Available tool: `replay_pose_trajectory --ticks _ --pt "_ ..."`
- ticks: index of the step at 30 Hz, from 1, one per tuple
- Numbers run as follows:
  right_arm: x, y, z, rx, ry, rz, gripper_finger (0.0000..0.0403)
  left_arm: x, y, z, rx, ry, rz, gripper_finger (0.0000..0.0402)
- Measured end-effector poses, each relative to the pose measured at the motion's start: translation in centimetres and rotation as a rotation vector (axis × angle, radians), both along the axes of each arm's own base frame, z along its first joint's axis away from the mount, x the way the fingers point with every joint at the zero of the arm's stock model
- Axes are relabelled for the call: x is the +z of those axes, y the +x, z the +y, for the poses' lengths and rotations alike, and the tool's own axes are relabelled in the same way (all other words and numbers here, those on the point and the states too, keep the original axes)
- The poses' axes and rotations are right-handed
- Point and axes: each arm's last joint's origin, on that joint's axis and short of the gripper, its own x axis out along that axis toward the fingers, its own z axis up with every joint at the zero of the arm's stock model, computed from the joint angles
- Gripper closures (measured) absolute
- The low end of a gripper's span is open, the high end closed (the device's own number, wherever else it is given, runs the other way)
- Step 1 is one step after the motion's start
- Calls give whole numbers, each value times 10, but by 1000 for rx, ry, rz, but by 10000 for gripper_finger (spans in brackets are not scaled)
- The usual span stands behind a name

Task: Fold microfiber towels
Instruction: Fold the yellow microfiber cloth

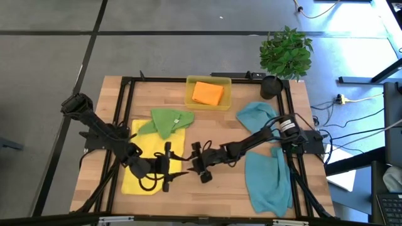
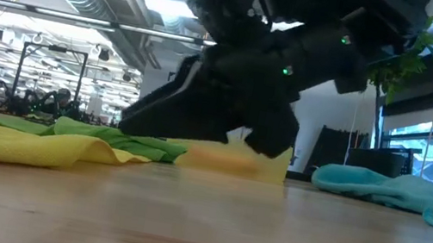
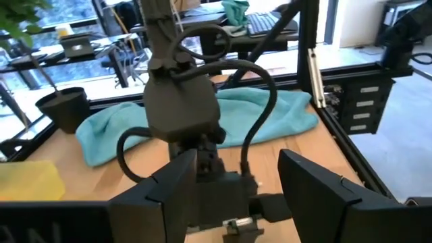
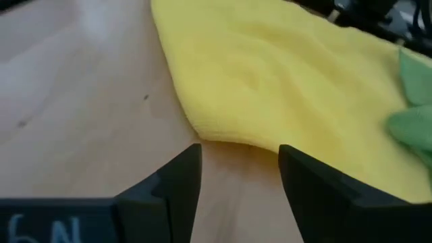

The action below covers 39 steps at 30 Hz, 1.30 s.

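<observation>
right wrist view, right gripper open, empty, by yellow towel

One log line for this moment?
left claw: open, over yellow towel | right claw: open, empty, at towel's edge | orange towel: in tray

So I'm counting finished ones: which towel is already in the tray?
The orange towel, lying folded in the yellow tray at the table's far edge. The yellow, green and teal ones all lie on the tabletop.

A wooden table carries yellow, green and teal towels, a tray and a potted plant.
</observation>
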Motion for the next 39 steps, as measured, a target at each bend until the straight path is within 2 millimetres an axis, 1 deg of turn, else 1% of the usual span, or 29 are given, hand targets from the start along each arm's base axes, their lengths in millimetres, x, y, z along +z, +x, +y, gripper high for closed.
replay_pose_trajectory --ticks 6,10,14,20,25,31,33,35,37,39 --pt "-7 15 6 50 -39 -16 204 0 -3 -3 8 4 -4 202" --pt "-16 20 7 55 -40 -1 205 0 -1 -1 18 6 -2 202" --pt "-18 26 9 47 -25 -9 204 0 0 2 28 8 0 202" --pt "-29 32 11 38 -18 9 205 -1 4 7 47 16 5 202" --pt "-33 40 9 10 13 2 205 -1 6 10 54 30 9 202" --pt "-33 41 6 -25 -1 2 207 -3 5 10 53 52 21 202" --pt "-33 41 6 -25 -3 6 219 -3 5 10 53 53 22 202" --pt "-34 41 6 -26 -5 11 245 -3 6 10 53 54 22 202" --pt "-34 41 6 -20 -3 16 284 -3 6 10 53 54 22 202" --pt "-34 40 7 15 29 33 334 -3 6 10 53 54 22 202"
